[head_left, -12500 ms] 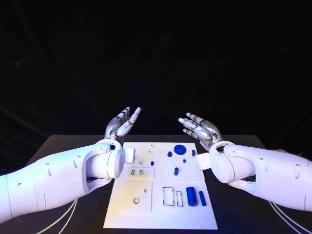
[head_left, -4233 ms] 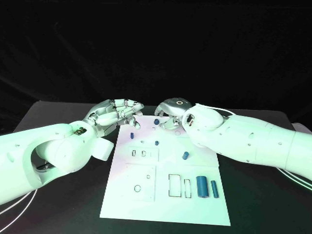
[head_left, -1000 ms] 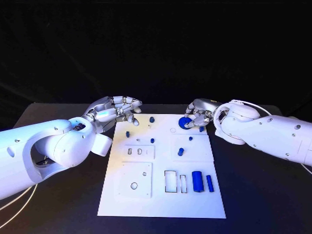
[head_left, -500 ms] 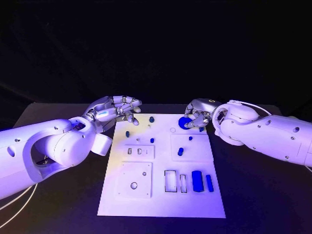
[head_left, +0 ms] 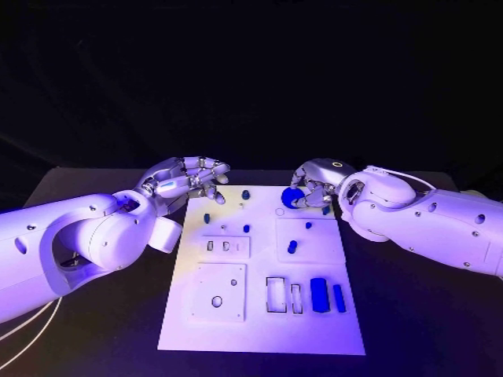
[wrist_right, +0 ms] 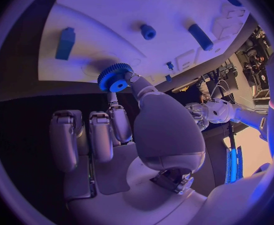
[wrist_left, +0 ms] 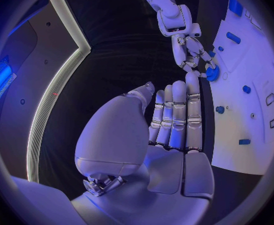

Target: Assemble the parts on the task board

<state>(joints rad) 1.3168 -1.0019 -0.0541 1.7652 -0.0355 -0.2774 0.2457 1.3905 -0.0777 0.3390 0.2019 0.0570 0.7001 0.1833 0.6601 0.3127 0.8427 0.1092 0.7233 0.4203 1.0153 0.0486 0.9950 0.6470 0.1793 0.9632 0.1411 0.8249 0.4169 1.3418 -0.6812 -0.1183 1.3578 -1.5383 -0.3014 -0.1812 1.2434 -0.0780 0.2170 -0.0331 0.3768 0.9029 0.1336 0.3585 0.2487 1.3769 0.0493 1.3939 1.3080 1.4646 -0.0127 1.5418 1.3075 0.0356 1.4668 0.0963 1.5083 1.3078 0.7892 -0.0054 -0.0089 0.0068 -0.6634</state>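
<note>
**Right hand pinches blue gear over the far edge of the task board**

Nearest the robot, on the near part of the white task board (head_left: 263, 314), two long blue parts lie side by side: a thick blue cylinder (head_left: 317, 294) and, just to its right, a thin blue bar (head_left: 338, 297). Left of them are two empty rectangular slots, and further left a raised white square with an oval hole.

In the middle of the board a short blue peg (head_left: 291, 247) lies on another raised square, with a small blue stud (head_left: 308, 225) beyond it. Toward the left side sit a small blue knob (head_left: 246, 228) and a blue piece (head_left: 207, 218) near the board's left edge.

At the far end, the right hand (head_left: 312, 187) holds a blue gear (head_left: 291, 197) between thumb and a fingertip, just above the board's far right part; its other fingers are curled in beside it. The right wrist view shows the gear (wrist_right: 115, 77) toothed, with a central hole, over a round recess.

The left hand (head_left: 189, 179) hangs over the board's far left corner, holding nothing, fingers straight and pressed together side by side in the left wrist view.

The board rests on the black tabletop (head_left: 433, 314).
</note>
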